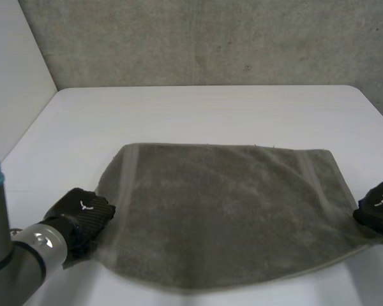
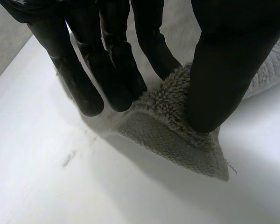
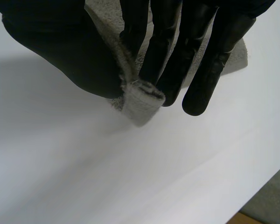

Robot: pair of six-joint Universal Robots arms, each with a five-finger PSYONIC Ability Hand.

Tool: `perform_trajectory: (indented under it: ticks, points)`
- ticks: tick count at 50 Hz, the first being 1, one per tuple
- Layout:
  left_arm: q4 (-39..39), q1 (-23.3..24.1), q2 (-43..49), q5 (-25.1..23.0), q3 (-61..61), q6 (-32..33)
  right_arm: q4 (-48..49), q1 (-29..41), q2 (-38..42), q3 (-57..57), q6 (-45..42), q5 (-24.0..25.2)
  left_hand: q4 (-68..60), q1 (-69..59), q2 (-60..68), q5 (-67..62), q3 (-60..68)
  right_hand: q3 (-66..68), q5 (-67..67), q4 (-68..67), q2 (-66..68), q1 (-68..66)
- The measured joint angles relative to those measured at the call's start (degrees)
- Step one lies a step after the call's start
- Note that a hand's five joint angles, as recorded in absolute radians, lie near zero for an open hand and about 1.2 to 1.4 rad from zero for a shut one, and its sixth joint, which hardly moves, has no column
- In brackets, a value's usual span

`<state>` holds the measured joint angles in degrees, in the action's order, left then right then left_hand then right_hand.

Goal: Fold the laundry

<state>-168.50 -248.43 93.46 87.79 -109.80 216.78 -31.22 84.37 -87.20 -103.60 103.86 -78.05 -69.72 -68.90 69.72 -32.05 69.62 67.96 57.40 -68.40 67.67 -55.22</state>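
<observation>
A grey-brown towel point(image 1: 223, 210) lies spread flat on the white table point(image 1: 204, 111), its near edge lifted a little. My left hand point(image 1: 83, 213) sits at the towel's near left corner; in the left wrist view the fingers point(image 2: 109, 70) and thumb pinch that corner of the towel point(image 2: 172, 126) between them. My right hand point(image 1: 378, 207) is at the near right corner. In the right wrist view its thumb and fingers point(image 3: 154, 51) pinch the banded corner of the towel point(image 3: 140, 100) just above the table.
The table's far half lies bare behind the towel, up to a grey wall point(image 1: 210, 38). A white wall point(image 1: 13, 70) runs along the left side. The table's right edge point(image 3: 266, 186) passes close by my right hand.
</observation>
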Motion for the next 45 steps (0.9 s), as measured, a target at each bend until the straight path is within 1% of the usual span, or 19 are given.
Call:
perform_trajectory:
  ticks: [1,5,8,13,18,19,21,25,28,29,30,31,35,36,37,38,42,43,45]
  points:
    - [0.0,0.0,0.0,0.0,0.0,0.0,0.0,0.0,0.0,0.0,0.0,0.0,0.0,0.0,0.0,0.0,0.0,0.0,0.0,0.0,0.0,0.0]
    - [1.22,-1.81,-0.75,-5.16,0.6,0.15,-0.4,-1.42,-0.85,-0.37,-1.37,0.2,0.0,-0.02,0.0,0.0,0.0,0.0,0.0,0.0,0.0,0.0]
    - [0.57,-2.69,1.71,-6.85,2.24,0.16,1.01,-1.5,0.16,-0.56,-1.24,0.02,-0.01,-0.02,0.0,0.0,0.0,0.0,0.0,0.0,0.0,0.0]
    - [-0.46,-3.17,7.67,-7.32,5.99,0.3,3.75,-0.85,3.84,0.24,-0.67,-0.86,-0.01,-0.16,0.0,0.0,0.0,0.0,0.0,0.0,0.0,0.0]
    - [-1.1,-3.23,17.33,-6.94,14.85,0.37,10.4,2.71,10.84,5.64,3.25,-3.76,-0.02,-0.29,0.0,0.0,0.02,0.0,0.0,0.0,0.0,0.0]
    - [-1.1,-3.23,17.33,-6.94,14.85,0.37,10.4,2.71,10.84,5.64,3.25,-3.76,-0.02,-0.29,0.0,0.0,0.02,0.0,0.0,0.0,0.0,0.0]
    - [-1.45,-3.18,21.7,-6.33,22.14,0.12,14.34,5.99,14.45,11.4,6.86,-6.7,-0.02,-0.29,0.01,0.0,0.02,0.0,0.0,0.0,0.0,0.0]
    - [-2.67,-3.02,25.88,-5.08,33.31,-0.47,18.26,9.8,17.96,20.36,10.98,-10.17,-0.02,-0.29,0.02,0.0,0.03,0.0,0.0,0.0,0.0,0.0]
    - [-4.86,-2.67,28.46,-3.5,45.42,-1.81,21.94,12.52,20.02,29.55,14.54,-12.38,-0.03,-0.29,0.03,0.0,0.05,0.0,-0.01,0.0,0.0,0.0]
    - [-4.86,-2.67,28.46,-3.5,45.42,-1.81,21.94,12.52,20.02,29.55,14.54,-12.38,-0.03,-0.29,0.03,0.0,0.05,0.0,-0.01,0.0,0.0,0.0]
    - [-6.3,-2.51,29.02,-2.82,50.73,-2.98,23.91,13.4,20.38,33.3,16.11,-12.89,-0.03,-0.29,0.04,0.0,0.05,0.0,0.0,0.0,0.0,0.0]
    - [-8.74,-2.34,29.4,-1.99,57.63,-5.13,29.14,14.7,20.11,40.63,19.93,-13.44,-0.04,-0.29,0.04,0.0,0.05,0.0,0.01,0.0,0.0,0.0]
    - [-14.25,-2.16,28.97,-0.54,67.79,-10.32,37.38,15.34,17.7,46.34,25.06,-13.36,-0.04,-0.29,0.04,0.0,0.05,0.0,0.01,0.0,0.0,0.0]
    - [-14.25,-2.16,28.97,-0.54,67.79,-10.32,37.38,15.34,17.7,46.34,25.06,-13.36,-0.04,-0.29,0.04,0.0,0.05,0.0,0.01,0.0,0.0,0.0]
    - [-15.68,-2.14,28.62,-0.16,69.63,-11.72,39.67,15.38,16.78,46.99,26.39,-13.29,-0.04,-0.29,0.04,0.0,0.05,0.0,0.0,0.0,0.0,0.0]
    - [-18.7,-2.11,27.49,0.71,72.5,-14.86,45.07,15.38,14.41,47.11,29.42,-13.02,-0.04,-0.29,0.04,0.0,0.05,0.0,0.0,0.0,0.0,0.0]
    - [-21.85,-2.25,25.23,1.55,71.87,-18.76,52.05,15.22,11.06,43.3,33.24,-11.86,-0.04,-0.29,0.04,0.0,0.05,0.0,0.0,0.0,0.0,-0.09]
    - [-21.85,-2.25,25.23,1.55,71.87,-18.76,52.05,15.22,11.06,43.3,33.24,-11.86,-0.04,-0.29,0.04,0.0,0.05,0.0,0.0,0.0,0.0,-0.09]
    - [-22.79,-2.61,23.5,1.62,66.78,-20.18,54.24,15.09,9.8,38.29,34.63,-9.98,-0.04,-0.3,0.04,0.0,0.05,0.0,0.0,0.0,0.0,-0.09]
